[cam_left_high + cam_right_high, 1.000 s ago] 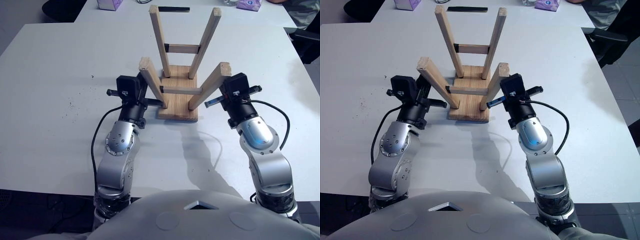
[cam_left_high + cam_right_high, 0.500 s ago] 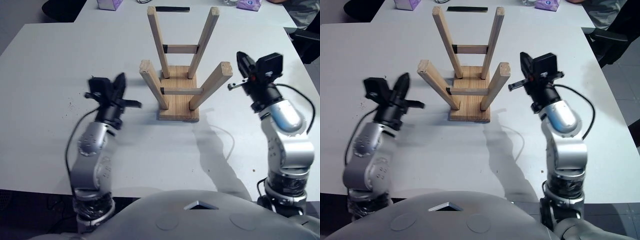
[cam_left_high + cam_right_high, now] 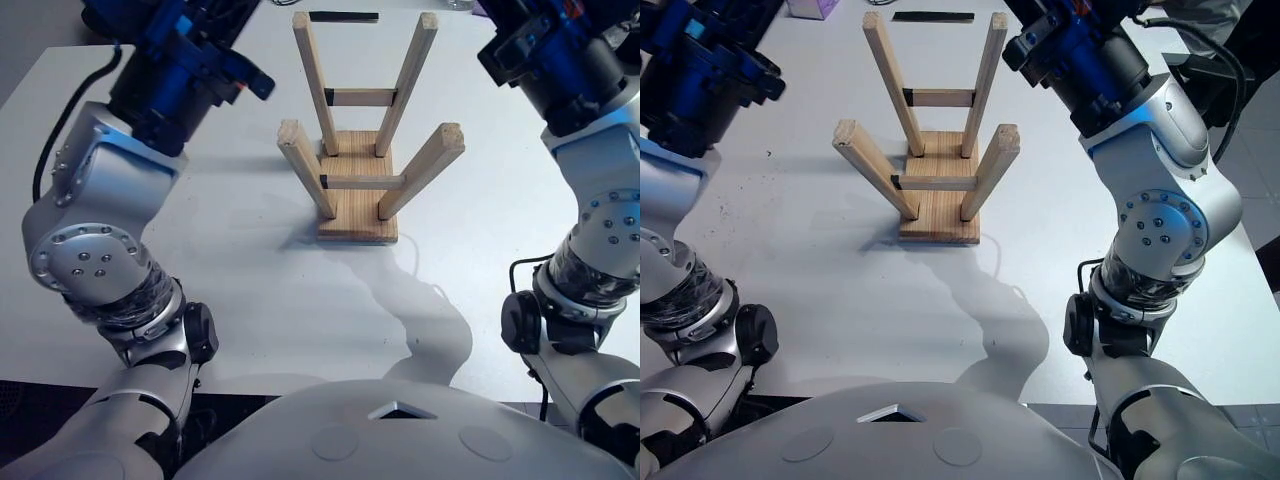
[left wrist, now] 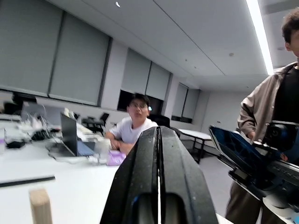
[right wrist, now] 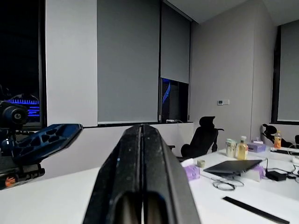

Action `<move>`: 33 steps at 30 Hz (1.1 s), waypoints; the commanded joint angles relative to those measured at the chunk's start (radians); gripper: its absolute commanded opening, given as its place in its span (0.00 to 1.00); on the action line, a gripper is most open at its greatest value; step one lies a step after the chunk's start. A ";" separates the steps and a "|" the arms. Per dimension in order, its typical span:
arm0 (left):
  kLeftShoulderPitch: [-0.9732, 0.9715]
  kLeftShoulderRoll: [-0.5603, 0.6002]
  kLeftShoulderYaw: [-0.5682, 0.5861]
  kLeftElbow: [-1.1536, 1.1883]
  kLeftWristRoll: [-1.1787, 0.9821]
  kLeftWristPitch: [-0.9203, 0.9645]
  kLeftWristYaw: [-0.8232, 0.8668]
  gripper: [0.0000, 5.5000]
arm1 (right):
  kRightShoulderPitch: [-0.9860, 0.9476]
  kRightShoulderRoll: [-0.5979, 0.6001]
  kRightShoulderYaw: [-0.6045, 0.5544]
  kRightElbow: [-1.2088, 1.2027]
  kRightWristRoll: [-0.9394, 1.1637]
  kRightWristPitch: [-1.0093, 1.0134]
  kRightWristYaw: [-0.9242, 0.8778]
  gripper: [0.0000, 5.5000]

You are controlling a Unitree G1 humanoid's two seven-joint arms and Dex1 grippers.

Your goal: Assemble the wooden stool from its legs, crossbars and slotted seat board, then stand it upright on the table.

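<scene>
Both arms have lifted clear of the stool [image 3: 360, 150] — left gripper [image 4: 159, 134] and right gripper [image 5: 142, 128] pressed together, empty — leaving it assembled but upside down, not yet stood upright.

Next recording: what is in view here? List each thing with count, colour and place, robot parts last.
wooden stool: one, pale wood, upside down at mid-table, assembled.
seat board: one, pale wood, flat on the table under the stool.
legs: four, pale wood, pointing up and splayed.
crossbars: two, pale wood with dark ends, each joining a pair of legs.
black strip: one, black, lying flat beyond the stool.
purple box: one, purple, far left corner.
table: one, white.
laptop: one, dark, on another table.
left tool: black, shut, empty, high above the table.
right tool: black, shut, empty, high above the table.
</scene>
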 commanded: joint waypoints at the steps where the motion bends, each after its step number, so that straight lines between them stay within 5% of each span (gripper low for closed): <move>1: 0.040 0.031 -0.045 0.015 -0.015 0.014 0.034 0.00 | 0.066 -0.036 0.057 0.001 -0.022 0.000 0.015 0.00; 10: -0.089 0.064 -0.011 0.060 -0.166 -0.085 0.060 0.00 | -0.054 -0.036 -0.047 0.018 0.179 -0.001 -0.057 0.00; 14: -0.043 0.060 -0.083 0.111 -0.245 -0.051 0.139 0.00 | 0.100 -0.097 0.071 0.017 0.078 -0.026 0.035 0.00; 17: 0.098 0.021 -0.233 0.200 -0.139 -0.006 0.098 0.00 | 0.272 -0.155 0.262 0.112 -0.126 -0.116 0.115 0.00; 20: 0.180 0.019 -0.312 0.281 -0.016 -0.023 0.008 0.00 | 0.314 -0.152 0.334 0.138 -0.196 -0.178 0.155 0.00; 29: 0.094 0.011 -0.077 0.121 -0.222 -0.192 0.067 0.00 | 0.059 -0.055 -0.074 0.114 0.354 -0.170 -0.077 0.00; 33: 0.113 0.005 0.080 0.122 -0.293 -0.325 0.130 0.00 | 0.080 -0.096 -0.146 0.246 0.309 -0.186 -0.134 0.00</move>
